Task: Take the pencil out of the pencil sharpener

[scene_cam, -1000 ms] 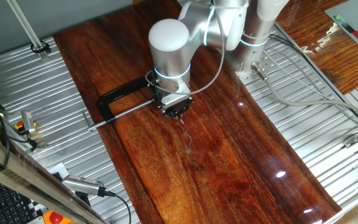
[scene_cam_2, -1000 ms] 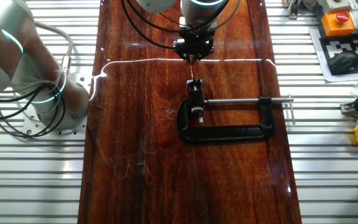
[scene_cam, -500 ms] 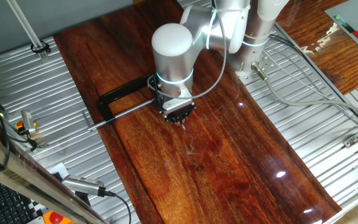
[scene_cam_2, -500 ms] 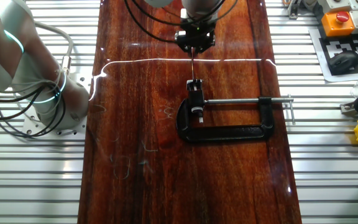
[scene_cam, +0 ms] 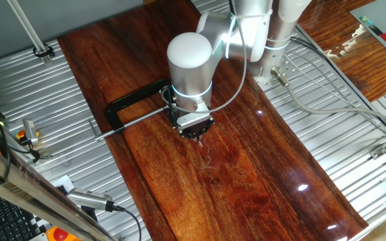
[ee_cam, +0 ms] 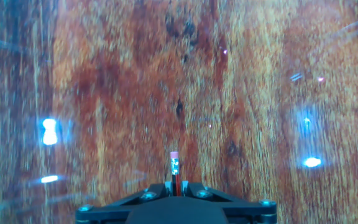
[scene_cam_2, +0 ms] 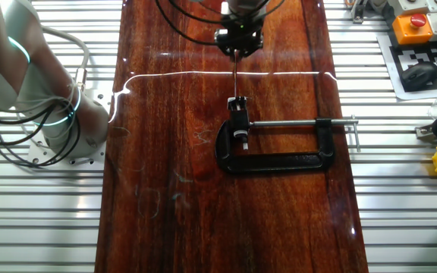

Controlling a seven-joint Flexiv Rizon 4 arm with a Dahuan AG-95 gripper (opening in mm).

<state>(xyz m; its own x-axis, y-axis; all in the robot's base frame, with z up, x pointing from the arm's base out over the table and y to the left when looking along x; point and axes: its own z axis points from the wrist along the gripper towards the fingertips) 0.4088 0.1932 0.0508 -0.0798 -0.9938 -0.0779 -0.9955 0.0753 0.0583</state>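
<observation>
My gripper (scene_cam_2: 238, 47) is shut on a thin red pencil (scene_cam_2: 234, 76), near its eraser end. The pencil runs straight from the jaws to the small black pencil sharpener (scene_cam_2: 238, 117), which is held in a black C-clamp (scene_cam_2: 279, 159). The pencil's point end reaches the sharpener's mouth; I cannot tell whether the tip is still inside. In the hand view the pencil (ee_cam: 175, 173) sticks out between the shut gripper (ee_cam: 175, 188), pink eraser foremost. In the first fixed view the gripper (scene_cam: 197, 134) hangs low over the board and the arm hides the sharpener.
The dark wooden board (scene_cam_2: 165, 189) lies on a ribbed metal table (scene_cam_2: 44, 220). The clamp's screw bar (scene_cam_2: 302, 122) sticks out to the right. The clamp also shows in the first fixed view (scene_cam: 129, 104). Cables, an orange button box (scene_cam_2: 414, 24) and a computer mouse (scene_cam_2: 419, 74) sit at the edges.
My gripper has moved away from the sharpener along the pencil's line, still shut on the pencil. More of the pencil now shows between the jaws and the sharpener.
</observation>
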